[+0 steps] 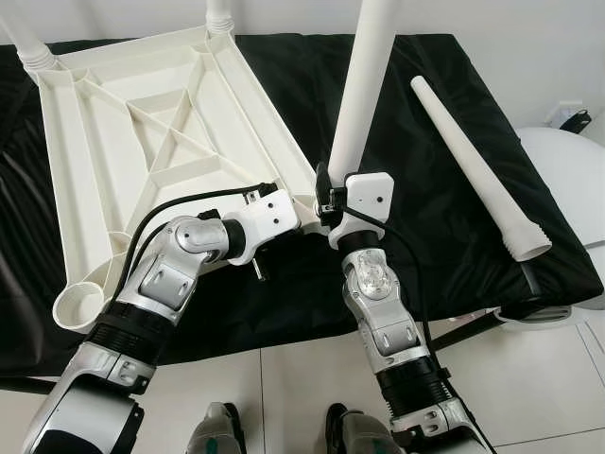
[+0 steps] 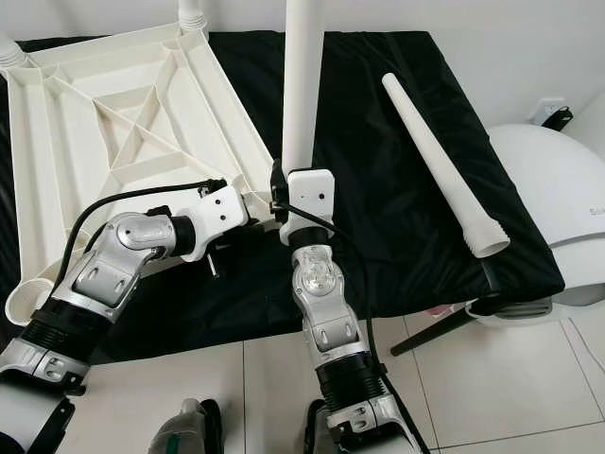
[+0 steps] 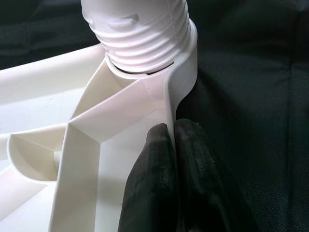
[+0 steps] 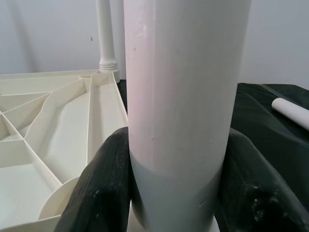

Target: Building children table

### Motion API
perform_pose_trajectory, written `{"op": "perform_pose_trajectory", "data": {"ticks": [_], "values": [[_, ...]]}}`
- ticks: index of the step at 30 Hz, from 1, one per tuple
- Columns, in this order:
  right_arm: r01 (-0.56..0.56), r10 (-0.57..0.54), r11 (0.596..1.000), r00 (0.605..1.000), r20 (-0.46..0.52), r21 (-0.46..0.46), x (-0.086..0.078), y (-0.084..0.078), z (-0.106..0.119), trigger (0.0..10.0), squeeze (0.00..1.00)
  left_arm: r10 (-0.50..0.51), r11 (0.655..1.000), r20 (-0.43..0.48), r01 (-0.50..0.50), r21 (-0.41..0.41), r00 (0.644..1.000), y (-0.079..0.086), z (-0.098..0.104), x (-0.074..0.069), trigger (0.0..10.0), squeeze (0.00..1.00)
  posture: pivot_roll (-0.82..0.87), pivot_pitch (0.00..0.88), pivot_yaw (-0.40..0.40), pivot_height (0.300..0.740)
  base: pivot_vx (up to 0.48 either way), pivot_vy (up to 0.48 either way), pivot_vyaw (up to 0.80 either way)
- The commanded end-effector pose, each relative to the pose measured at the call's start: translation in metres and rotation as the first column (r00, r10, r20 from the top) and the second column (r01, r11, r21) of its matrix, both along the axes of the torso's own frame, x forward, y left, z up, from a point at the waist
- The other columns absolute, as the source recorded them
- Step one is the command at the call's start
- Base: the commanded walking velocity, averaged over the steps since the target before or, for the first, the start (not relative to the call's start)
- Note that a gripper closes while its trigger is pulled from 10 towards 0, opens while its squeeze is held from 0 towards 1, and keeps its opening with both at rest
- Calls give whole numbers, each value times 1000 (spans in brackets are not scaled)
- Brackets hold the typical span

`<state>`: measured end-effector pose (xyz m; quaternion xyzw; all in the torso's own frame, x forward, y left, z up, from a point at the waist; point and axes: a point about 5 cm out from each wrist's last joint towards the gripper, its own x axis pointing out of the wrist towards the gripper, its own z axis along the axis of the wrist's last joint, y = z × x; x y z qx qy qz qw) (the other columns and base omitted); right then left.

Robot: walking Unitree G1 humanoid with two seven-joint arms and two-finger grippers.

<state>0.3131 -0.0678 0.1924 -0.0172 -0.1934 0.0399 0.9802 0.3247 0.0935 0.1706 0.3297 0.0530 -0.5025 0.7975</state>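
The white tabletop (image 1: 161,142) lies upside down on a surface covered with black cloth (image 1: 425,189). Its ribs face up. A white leg (image 1: 364,85) stands upright at its near right corner. The right gripper (image 4: 176,193) has its jaws closed around this leg, low down. The left gripper (image 3: 174,179) has its jaws pinched shut on the thin wall of the tabletop, just beside the leg's ridged end. Another loose leg (image 1: 482,170) lies on the cloth, well off to the right.
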Motion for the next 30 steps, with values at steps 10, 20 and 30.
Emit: {"op": "perform_pose_trajectory", "data": {"ticks": [10, 20, 30], "values": [[292, -290, 956, 953, -87, 4, 9, -68, -17, 10000, 1000, 4, 995, -203, 15, 95, 979, 13, -51, -15, 10000, 0, 70, 193, -6, 740, 0, 0, 0], [235, -234, 972, 969, -79, 2, 11, -71, -15, 10000, 1000, 6, 995, -203, 14, 95, 979, 13, -50, -15, 10000, 0, 67, 197, -5, 740, 0, 0, 0], [4, -4, 1000, 997, -74, 12, 20, -74, -7, 10000, 0, 9, 996, -201, 10, 91, 980, 13, -50, -14, 10000, 0, 64, 199, -7, 740, 0, 0, 0]]}}
